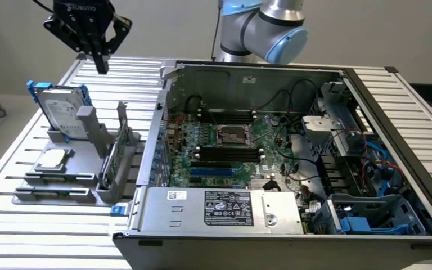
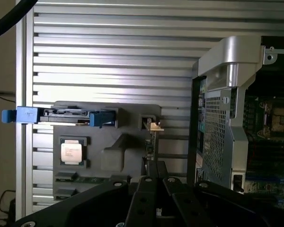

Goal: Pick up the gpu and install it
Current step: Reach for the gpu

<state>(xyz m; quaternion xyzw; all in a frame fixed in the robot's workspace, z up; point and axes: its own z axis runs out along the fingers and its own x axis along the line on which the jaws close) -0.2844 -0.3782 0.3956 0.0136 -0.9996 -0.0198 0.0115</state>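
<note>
I'm up high here, my gripper (image 1: 101, 66) hanging in the air over the slatted metal table (image 1: 21, 135), fingers pointing straight down. The fingers are drawn together to a narrow point, and there's nothing between them, nothing touching them.

Looking down past my fingertips (image 2: 151, 176) in the wrist view, the gpu (image 2: 150, 144) sits well below me and nearly in line with them. I see it edge-on: a thin strip of green board with its silver end bracket (image 2: 154, 126) at the end farther from me. In the exterior view the gpu (image 1: 118, 147) stands upright on its edge in a slot of the grey holder (image 1: 58, 185), well apart from me.

Beside it in that same holder, the hard drive (image 1: 62, 109) in its blue frame stands upright, and the small silver processor chip (image 1: 53, 159) lies flat in its own recess. Both are below me too.

Off to the exterior view's right of me is the open computer case (image 1: 276, 225), its green motherboard (image 1: 224, 146) in plain sight. The gpu stands just outside the case wall, not in it.
</note>
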